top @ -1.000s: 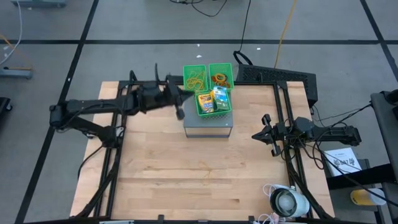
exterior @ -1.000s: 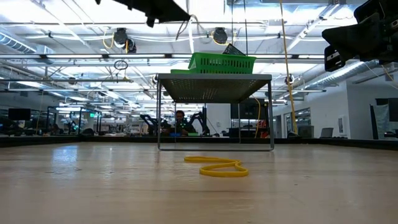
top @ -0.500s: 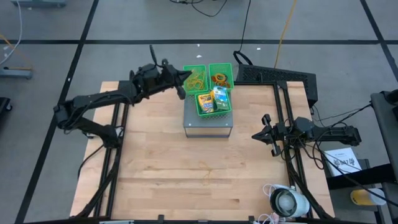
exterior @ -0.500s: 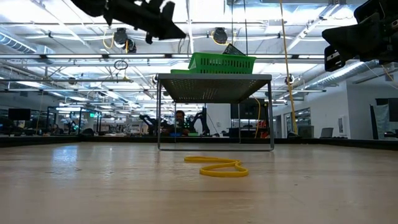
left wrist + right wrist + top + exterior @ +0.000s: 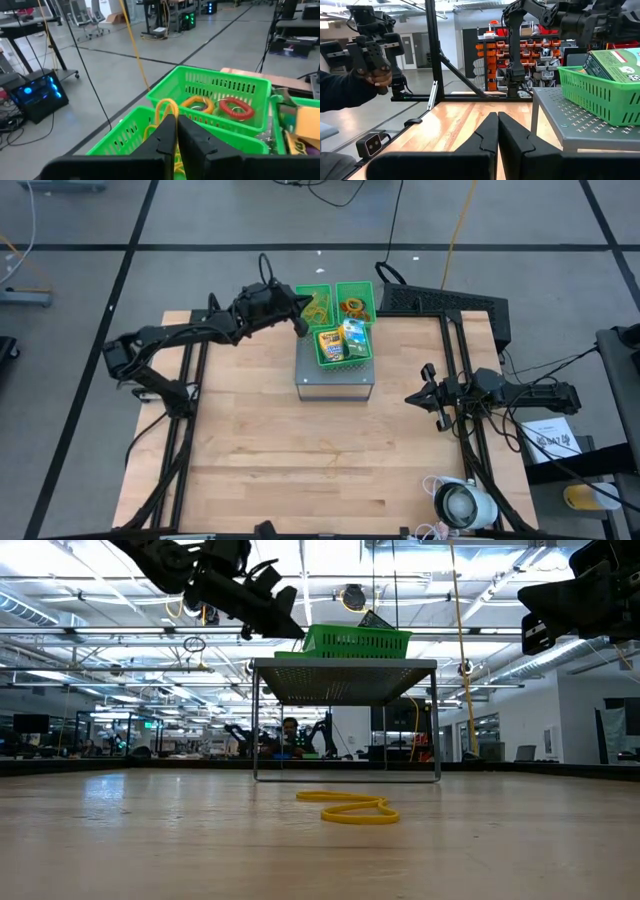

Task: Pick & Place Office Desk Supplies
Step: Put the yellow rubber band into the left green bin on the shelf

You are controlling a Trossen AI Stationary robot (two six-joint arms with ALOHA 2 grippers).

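Three green mesh bins stand on a grey metal stand (image 5: 335,385) at the table's far middle. The far-left bin (image 5: 135,132) holds tan and yellow rubber bands. Orange and red rings lie in the far-right bin (image 5: 225,90), and the near bin (image 5: 343,345) holds a crayon box and a green-white packet. My left gripper (image 5: 176,119) hangs over the far-left bin's left rim, shut on a yellow rubber band (image 5: 167,106). A second yellow band (image 5: 348,808) lies flat on the table in front of the stand. My right gripper (image 5: 497,125) waits shut at the table's right side. My left gripper pinches the yellow rubber band between its two fingertips. A loop of the band (image 5: 161,107) stands up beyond the tips, and further strands trail down toward the bin. The fingers come almost level from the table's left side. The band is clear of the table, over the far-left bin.
A white round device with cables (image 5: 462,505) sits at the near right corner. A black frame (image 5: 445,305) stands at the far right, beside the bins. Beyond the table a person's hand (image 5: 375,75) holds a hand-held gripper.
My left gripper has swung toward the table's far edge, up to the far-left bin, sinking a little. It has kept the yellow band.
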